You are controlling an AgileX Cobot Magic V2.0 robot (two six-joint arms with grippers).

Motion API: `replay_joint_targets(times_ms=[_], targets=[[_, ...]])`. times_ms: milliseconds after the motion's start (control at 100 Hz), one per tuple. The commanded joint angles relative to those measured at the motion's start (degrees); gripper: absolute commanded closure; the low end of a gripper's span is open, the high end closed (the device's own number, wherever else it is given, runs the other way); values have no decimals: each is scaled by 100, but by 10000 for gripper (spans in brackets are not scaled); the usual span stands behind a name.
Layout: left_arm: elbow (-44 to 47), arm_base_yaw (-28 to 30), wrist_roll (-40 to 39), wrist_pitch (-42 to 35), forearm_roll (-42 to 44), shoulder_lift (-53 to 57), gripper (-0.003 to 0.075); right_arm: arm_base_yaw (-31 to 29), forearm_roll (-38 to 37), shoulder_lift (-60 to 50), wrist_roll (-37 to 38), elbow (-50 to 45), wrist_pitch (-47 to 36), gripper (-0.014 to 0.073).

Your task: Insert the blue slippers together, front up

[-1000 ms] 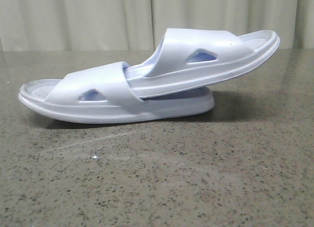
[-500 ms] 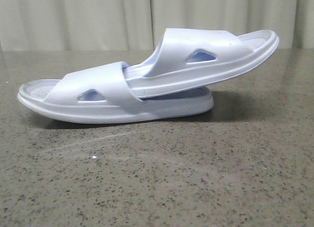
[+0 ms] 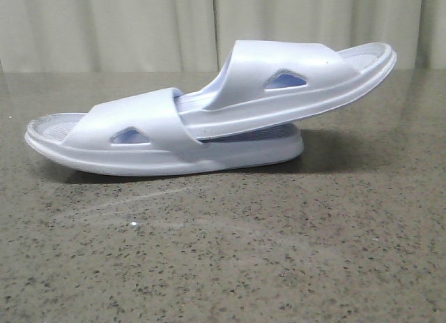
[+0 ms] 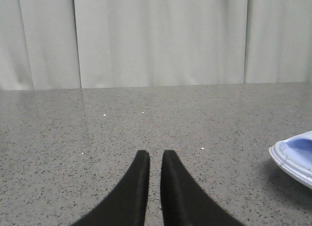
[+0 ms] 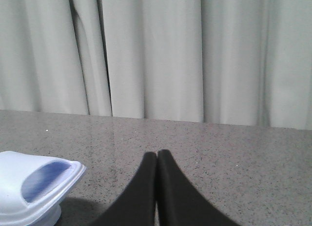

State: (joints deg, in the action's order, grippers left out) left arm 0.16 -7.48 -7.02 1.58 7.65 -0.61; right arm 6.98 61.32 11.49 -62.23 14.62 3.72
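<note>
While both grippers hang clear, left gripper point(image 4: 155, 157) nearly closed, right gripper point(image 5: 157, 157) clenched, both empty, the blue slippers point(image 3: 209, 121) sit nested on the table point(image 3: 223, 253) between them; no readable markings.

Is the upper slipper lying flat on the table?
No, the upper slipper is tilted, its heel tucked under the strap of the lower slipper.

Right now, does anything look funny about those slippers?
A bit. The upper slipper is tucked under the strap of the lower slipper and tilts up, its far end hanging in the air over the table. Nothing looks broken.
</note>
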Motion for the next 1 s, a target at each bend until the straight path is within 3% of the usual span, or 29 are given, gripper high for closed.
replay_joint_targets(times_ms=[0,270,350,420,540,640,990], targets=[[42,-32,-54,-439,3,-40,704,6,-22,45,-113,147,-189,701],[42,-32,-54,-439,3,-40,704,6,-22,45,-113,147,-189,701],[42,-32,-54,-439,3,-40,704,6,-470,45,175,147,-133,701],[42,-32,-54,-439,3,-40,704,6,-1623,45,1378,147,-123,701],[42,-32,-54,-439,3,-40,704,6,-4474,45,4596,147,-113,701],[42,-32,-54,-439,3,-40,704,6,-5896,45,5934,106,-144,701],[42,-32,-54,-439,3,-40,704,6,-6171,-893,6099,-792,-372,701]])
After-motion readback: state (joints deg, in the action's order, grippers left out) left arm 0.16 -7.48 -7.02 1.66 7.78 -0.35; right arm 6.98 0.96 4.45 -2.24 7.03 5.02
